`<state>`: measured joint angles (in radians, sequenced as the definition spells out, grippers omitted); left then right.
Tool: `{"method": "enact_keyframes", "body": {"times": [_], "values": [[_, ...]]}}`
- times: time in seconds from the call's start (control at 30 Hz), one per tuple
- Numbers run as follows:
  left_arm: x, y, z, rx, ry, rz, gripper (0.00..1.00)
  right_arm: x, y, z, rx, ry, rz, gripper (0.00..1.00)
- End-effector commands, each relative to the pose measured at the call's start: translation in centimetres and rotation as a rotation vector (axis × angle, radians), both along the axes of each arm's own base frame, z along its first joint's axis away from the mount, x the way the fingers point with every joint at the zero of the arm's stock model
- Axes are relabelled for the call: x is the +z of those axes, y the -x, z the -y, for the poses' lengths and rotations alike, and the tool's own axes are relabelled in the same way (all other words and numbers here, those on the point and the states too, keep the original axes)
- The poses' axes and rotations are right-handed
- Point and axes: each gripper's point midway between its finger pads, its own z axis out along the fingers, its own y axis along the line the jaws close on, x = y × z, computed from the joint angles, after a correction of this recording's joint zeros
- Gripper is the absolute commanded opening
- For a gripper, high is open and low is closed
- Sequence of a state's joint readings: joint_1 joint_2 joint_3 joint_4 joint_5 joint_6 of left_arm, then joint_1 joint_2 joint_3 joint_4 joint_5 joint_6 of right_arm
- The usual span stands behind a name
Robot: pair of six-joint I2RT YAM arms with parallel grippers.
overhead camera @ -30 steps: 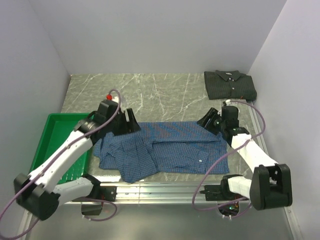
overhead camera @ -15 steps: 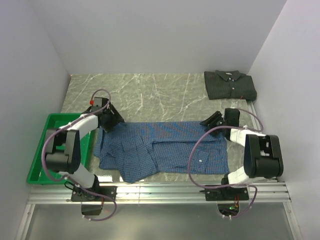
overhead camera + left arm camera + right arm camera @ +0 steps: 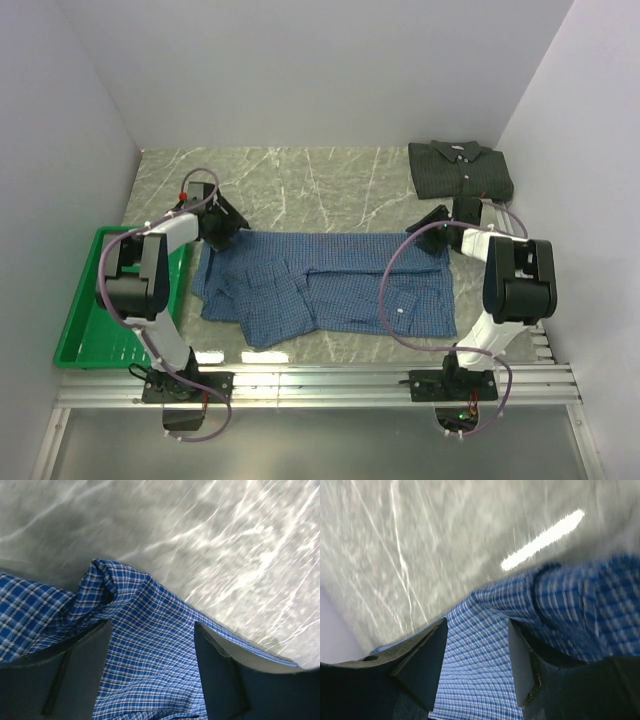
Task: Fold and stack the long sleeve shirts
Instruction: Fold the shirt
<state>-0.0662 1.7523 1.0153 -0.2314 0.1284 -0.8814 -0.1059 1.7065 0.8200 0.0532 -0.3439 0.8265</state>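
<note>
Blue checked shirt lies spread across the middle of the marble table, rumpled on its left half. The dark shirt sits folded in the far right corner, well apart, and the green tray is at the left edge. I see the left gripper low at the blue shirt's far left corner and the right gripper at its far right corner; in both wrist views the fingers stand spread, with checked cloth lying in the gap and not pinched.

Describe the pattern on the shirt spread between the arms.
The shirt is blue with fine checks; clearest in left wrist view.
</note>
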Motion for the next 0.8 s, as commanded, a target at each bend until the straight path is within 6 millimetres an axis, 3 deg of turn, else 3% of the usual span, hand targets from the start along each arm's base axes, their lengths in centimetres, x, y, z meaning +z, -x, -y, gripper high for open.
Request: {"method": "enact_keyframes", "body": {"times": [0.0, 0.07, 0.1, 0.13, 0.17, 0.2, 0.23, 0.27, 0.3, 0.33, 0.43, 0.47, 0.5, 0.67, 0.77], "values": [[1.1, -2.2, -0.1, -0.011, 0.008, 0.029, 0.74, 0.9, -1.8, 1.1, 0.021, 0.057, 0.012, 0.59], [2.7, -2.4, 0.2, -0.045, 0.001, 0.059, 0.76, 2.4, -2.2, 0.3, 0.061, 0.032, 0.050, 0.59], [3.5, -2.3, 0.3, -0.053, -0.005, 0.069, 0.77, 4.4, -2.1, -0.7, 0.097, 0.006, 0.104, 0.59], [5.7, -2.1, 0.6, -0.065, -0.012, 0.120, 0.78, 5.2, -1.7, -1.6, 0.120, -0.008, 0.124, 0.59], [6.6, -1.7, 0.7, -0.080, -0.020, 0.136, 0.79, 5.1, -0.6, -2.3, 0.139, -0.023, 0.118, 0.59], [6.9, -0.8, 1.1, -0.093, -0.018, 0.140, 0.79, 6.0, -0.4, -3.0, 0.153, -0.038, 0.152, 0.60], [8.7, 0.0, 1.6, -0.108, -0.011, 0.180, 0.79, 7.6, 0.2, -4.5, 0.190, -0.046, 0.197, 0.59], [9.2, 0.6, 1.9, -0.115, -0.006, 0.193, 0.79, 7.1, 1.4, -5.2, 0.201, -0.048, 0.186, 0.59], [8.4, 1.8, 2.1, -0.121, -0.004, 0.177, 0.79, 7.8, 1.9, -5.7, 0.204, -0.049, 0.209, 0.59], [9.0, 2.4, 2.6, -0.133, 0.001, 0.201, 0.78, 7.7, 2.5, -6.5, 0.219, -0.054, 0.211, 0.59], [7.1, 4.0, 3.3, -0.137, 0.014, 0.167, 0.77, 6.6, 4.3, -8.6, 0.244, -0.103, 0.215, 0.59], [6.6, 4.3, 3.6, -0.133, 0.034, 0.154, 0.77, 5.5, 5.3, -8.8, 0.245, -0.104, 0.193, 0.59], [5.2, 5.0, 3.8, -0.137, 0.049, 0.117, 0.77, 5.1, 5.5, -9.3, 0.249, -0.112, 0.198, 0.59], [2.6, 6.2, 3.9, -0.106, 0.077, 0.063, 0.77, 1.7, 8.2, -9.5, 0.240, -0.143, 0.149, 0.59], [2.5, 6.7, 3.5, -0.094, 0.066, 0.064, 0.77, 0.6, 9.5, -9.4, 0.247, -0.137, 0.136, 0.59]]}}
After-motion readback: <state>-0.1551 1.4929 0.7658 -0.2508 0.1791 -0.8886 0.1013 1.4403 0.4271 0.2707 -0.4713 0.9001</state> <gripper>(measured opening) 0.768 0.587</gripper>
